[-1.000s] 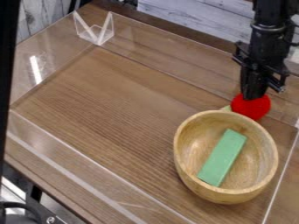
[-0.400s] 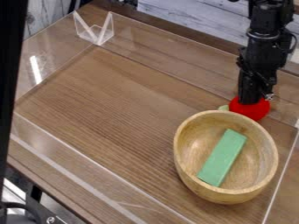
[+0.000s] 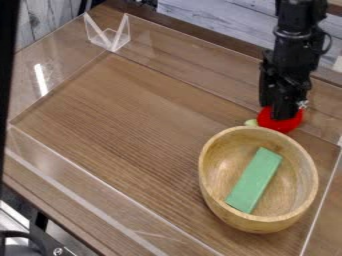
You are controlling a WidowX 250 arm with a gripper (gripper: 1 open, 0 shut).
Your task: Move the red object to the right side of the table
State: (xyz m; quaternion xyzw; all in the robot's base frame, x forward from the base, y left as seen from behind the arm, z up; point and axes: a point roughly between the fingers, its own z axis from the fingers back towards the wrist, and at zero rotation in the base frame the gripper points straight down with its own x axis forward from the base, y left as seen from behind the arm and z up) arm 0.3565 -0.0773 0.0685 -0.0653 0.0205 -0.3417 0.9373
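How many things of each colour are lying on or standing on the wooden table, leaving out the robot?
Red: 1, the strawberry with a green cap
Light wood: 1, the bowl
Green: 1, the block in the bowl
Clear: 1, the stand
Total: 4

The robot arm (image 3: 297, 45) is dark, almost black, with small pale grey glints along its knobbly, jointed surface. Its gripper (image 3: 279, 103) is the same dark colour and slim in shape. Finer markings are too small to tell.

single raised camera, looking down over the table (image 3: 127, 115) (at a slant), whole tabletop nearly in view
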